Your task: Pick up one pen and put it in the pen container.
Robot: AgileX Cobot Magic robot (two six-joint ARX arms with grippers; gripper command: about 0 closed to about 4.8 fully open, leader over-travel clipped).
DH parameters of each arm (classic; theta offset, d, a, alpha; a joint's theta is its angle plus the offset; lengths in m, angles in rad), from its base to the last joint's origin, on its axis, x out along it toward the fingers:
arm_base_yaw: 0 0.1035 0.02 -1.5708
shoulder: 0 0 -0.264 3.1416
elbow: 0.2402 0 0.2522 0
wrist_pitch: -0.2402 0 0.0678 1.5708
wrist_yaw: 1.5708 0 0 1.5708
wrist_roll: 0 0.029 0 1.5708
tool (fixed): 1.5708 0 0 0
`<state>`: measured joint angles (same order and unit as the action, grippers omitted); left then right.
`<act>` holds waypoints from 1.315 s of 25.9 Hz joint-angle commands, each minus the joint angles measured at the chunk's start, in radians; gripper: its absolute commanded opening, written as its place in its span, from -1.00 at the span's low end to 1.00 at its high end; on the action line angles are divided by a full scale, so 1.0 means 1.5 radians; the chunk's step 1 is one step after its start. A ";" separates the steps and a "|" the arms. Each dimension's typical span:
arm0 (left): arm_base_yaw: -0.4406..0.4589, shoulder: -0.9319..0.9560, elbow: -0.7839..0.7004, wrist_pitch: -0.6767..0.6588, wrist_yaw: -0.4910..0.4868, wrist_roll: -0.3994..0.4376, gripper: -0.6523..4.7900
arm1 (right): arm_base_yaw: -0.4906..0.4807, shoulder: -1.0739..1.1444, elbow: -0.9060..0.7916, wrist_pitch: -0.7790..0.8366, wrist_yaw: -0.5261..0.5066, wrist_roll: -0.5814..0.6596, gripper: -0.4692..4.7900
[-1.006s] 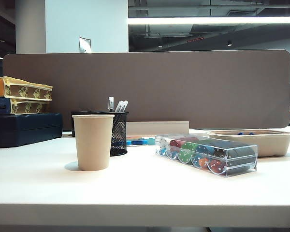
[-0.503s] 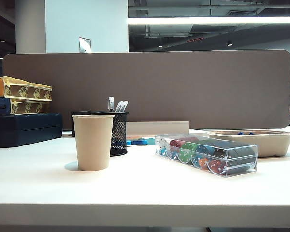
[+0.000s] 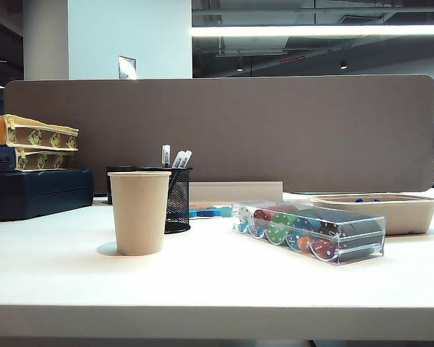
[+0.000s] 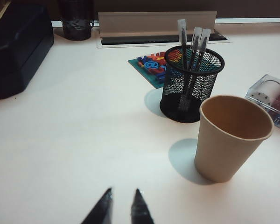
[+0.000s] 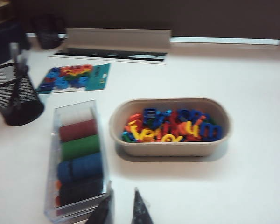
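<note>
The black wire-mesh pen container (image 4: 192,83) stands upright on the white table (image 4: 74,140), with three pens inside leaning against its rim. One of them, the pen (image 4: 183,44), stands nearly straight, its clear end above the mesh; the other two pens (image 4: 199,44) slant beside it. In the exterior view the same container (image 3: 177,199) sits just behind a tan paper cup (image 3: 139,212), the pen tops (image 3: 166,155) showing above its rim. The paper cup (image 4: 232,136) is upright and close to the container, though whether the two touch cannot be told.

Beyond the container lies a teal card of coloured letters (image 4: 151,65), and further back a grey cable slot (image 4: 157,25). A dark case (image 4: 18,44) sits well to the container's far side from the cup. On the cup's side of the container rests a clear box of poker chips (image 5: 77,158), and past that a shallow beige tray (image 5: 170,142) of plastic letters.

The left gripper (image 4: 122,205) hovers above bare table, well short of the container, its two dark fingertips (image 4: 139,209) a narrow gap apart with nothing between them. The right gripper (image 5: 120,207) hangs high above the table, well short of the chip box, its tips likewise slightly parted and holding nothing.
</note>
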<state>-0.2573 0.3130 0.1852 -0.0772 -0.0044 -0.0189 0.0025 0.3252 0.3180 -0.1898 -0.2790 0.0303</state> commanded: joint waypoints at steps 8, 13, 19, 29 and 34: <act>0.001 0.000 -0.006 0.015 -0.045 -0.028 -0.59 | 0.000 0.000 -0.031 0.031 0.055 0.002 -0.83; 0.001 0.000 -0.019 0.016 -0.048 -0.028 -0.72 | 0.000 0.001 -0.045 0.060 0.071 0.026 -0.83; 0.001 0.000 -0.044 0.047 -0.074 -0.028 -0.78 | 0.000 0.000 -0.058 0.097 0.085 0.027 -0.83; 0.000 -0.002 -0.065 0.126 -0.077 -0.033 -0.78 | 0.000 -0.047 -0.060 0.095 0.085 0.027 -0.83; 0.000 -0.004 -0.065 0.127 -0.076 -0.057 -0.78 | 0.000 -0.118 -0.060 0.034 0.085 0.029 -0.83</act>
<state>-0.2577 0.3115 0.0856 0.0940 -0.1165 -0.0875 0.0029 0.1646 0.2241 -0.1226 -0.1532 0.0669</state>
